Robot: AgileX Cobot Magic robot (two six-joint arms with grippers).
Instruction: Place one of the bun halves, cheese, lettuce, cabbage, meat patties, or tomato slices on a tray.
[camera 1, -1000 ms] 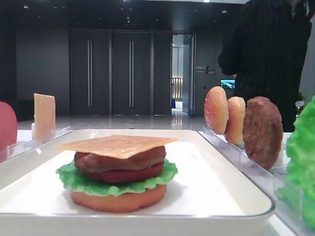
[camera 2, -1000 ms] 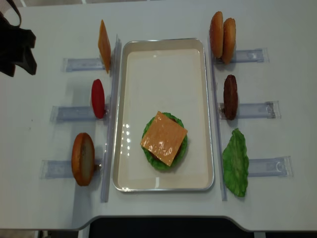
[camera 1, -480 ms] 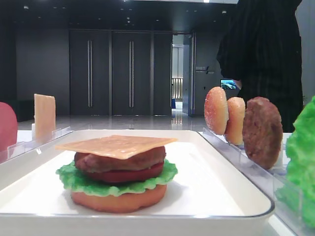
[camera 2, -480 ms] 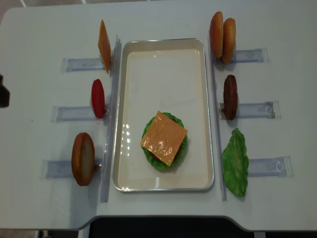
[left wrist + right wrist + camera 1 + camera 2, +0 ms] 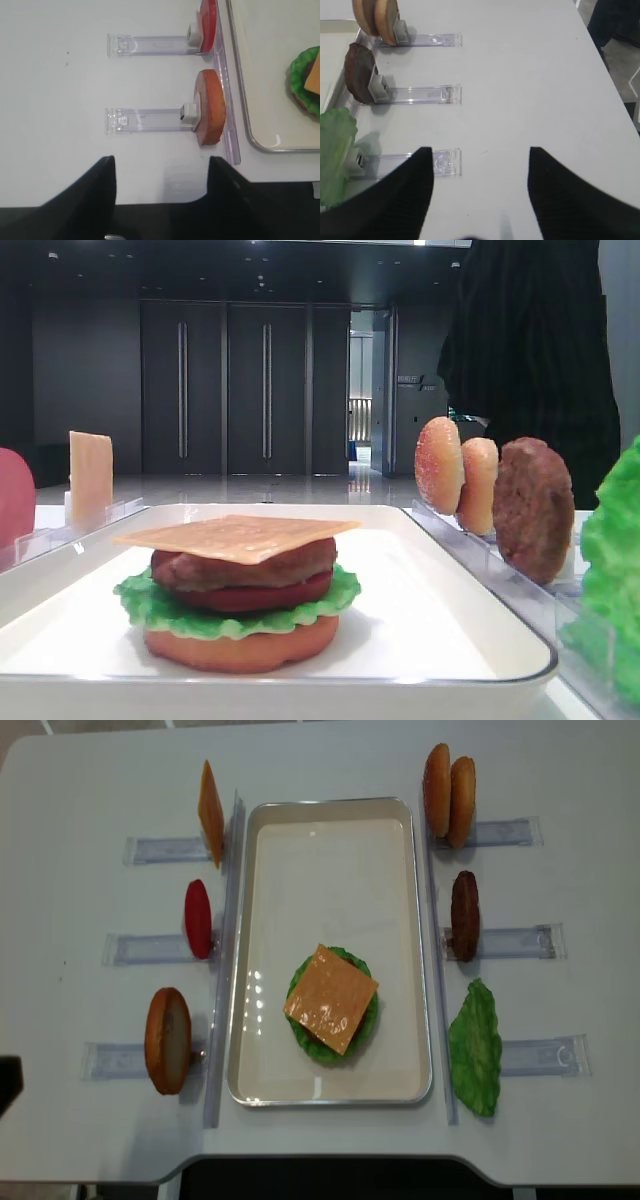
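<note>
On the white tray sits a stack: bun half, lettuce, tomato, meat patty and a cheese slice on top. My left gripper is open and empty over the table's front left edge, just short of the upright bun half in its holder. Only a dark sliver of it shows at the overhead view's left border. My right gripper is open and empty over bare table, to the right of the standing lettuce leaf.
Clear holders flank the tray. On the left stand a cheese slice and a tomato slice. Two bun halves and a meat patty stand on the right. A person in dark clothes stands behind the table.
My left arm has travelled along the table's left side from the back corner to the front corner. The person behind has shifted a little. The food has not moved.
</note>
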